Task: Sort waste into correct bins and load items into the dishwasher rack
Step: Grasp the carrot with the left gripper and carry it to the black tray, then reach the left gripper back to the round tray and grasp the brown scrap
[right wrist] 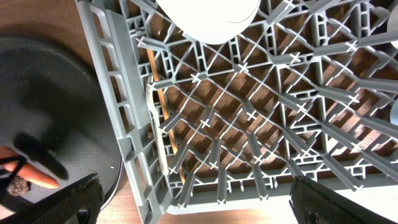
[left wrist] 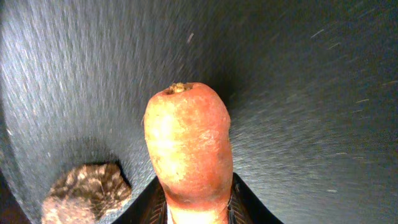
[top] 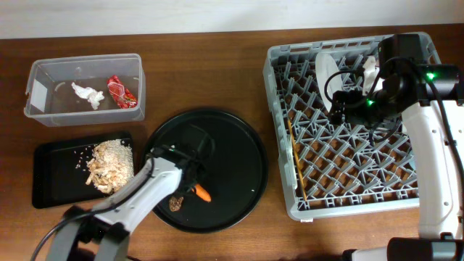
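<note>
A dark brown wooden table (top: 217,72) with visible grain fills the scene under even light; along its far edge runs a pale, plain wall (top: 145,14).

Left arm (top: 138,192) low, left fingers (left wrist: 249,208) closed on the carrot (left wrist: 188,146); right arm (top: 435,145) outstretched, right fingers (right wrist: 336,199) wide apart

Base of carrot (left wrist: 188,149) — bottom of brown lump (left wrist: 87,190) — beyond picture edge.

Round black tray (top: 239,167), brown wooden table (top: 203,65)
</note>
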Robot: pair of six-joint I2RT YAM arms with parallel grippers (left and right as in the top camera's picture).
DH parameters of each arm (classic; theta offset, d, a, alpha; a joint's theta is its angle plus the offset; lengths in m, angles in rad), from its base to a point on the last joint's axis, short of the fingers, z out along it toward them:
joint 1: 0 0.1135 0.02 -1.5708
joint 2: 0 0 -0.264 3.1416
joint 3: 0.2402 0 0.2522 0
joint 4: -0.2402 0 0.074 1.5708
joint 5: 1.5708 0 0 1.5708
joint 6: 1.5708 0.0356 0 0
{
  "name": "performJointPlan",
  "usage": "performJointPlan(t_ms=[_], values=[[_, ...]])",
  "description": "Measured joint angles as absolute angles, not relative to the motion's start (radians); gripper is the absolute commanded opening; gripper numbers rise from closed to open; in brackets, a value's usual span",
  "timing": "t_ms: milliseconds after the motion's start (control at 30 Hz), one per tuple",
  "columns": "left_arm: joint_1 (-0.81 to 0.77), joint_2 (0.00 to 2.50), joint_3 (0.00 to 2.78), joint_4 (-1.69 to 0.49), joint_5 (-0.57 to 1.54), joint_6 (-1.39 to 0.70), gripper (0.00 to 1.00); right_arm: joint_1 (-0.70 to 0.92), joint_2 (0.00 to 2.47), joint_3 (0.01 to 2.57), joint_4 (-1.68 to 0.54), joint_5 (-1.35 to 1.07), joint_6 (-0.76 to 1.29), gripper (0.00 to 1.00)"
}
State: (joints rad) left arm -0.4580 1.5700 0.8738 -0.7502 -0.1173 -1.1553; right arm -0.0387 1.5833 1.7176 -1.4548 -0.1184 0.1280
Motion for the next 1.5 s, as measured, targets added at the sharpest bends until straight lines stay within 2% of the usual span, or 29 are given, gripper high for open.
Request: performJointPlan(t_ms=[200,333,533,700,900,1033,1167,1267,1400,1500], values=[[-0.284,1.396,0.979,-0.847,-0.166,-1.029,0.27,-0.039,1.583,1.718,-1.454,-0.118,0.128,0.99],[-0.019,1.254,1.005,-0.872,-0.241,-0.964,0.27,-0.039,1.583,1.718,-1.454,-0.118,0.128,0.99],[0.367,1.287,1.005,-0.859,-0.273,-0.937,0.28,-0.039,1.583,1.717,-1.454,-0.118,0.128,0.99],[0.522,1.402,1.005,-0.796,-0.266,-0.934,0.28,-0.039,1.583,1.717,-1.454,-0.118,0.128,0.99],[0.564,1.575,1.005,-0.715,-0.266,-0.934,0.28,-0.039,1.583,1.716,-1.454,-0.118,0.128,0.99],[0.564,1.645,1.005,-0.704,-0.264,-0.934,0.39,-0.039,1.583,1.716,-1.454,-0.118,0.128,0.99],[0.564,1.670,1.005,-0.706,-0.263,-0.930,0.41,-0.039,1.583,1.716,-1.454,-0.118,0.127,0.99],[0.564,1.673,1.005,-0.713,-0.263,-0.929,0.61,-0.039,1.583,1.716,-1.454,-0.118,0.128,0.99],[0.564,1.673,1.013,-0.723,-0.242,-0.878,0.70,-0.039,1.583,1.716,-1.454,-0.118,0.128,0.99],[0.564,1.665,1.070,-0.771,-0.170,-0.813,0.72,-0.039,1.583,1.716,-1.454,-0.118,0.128,0.99]])
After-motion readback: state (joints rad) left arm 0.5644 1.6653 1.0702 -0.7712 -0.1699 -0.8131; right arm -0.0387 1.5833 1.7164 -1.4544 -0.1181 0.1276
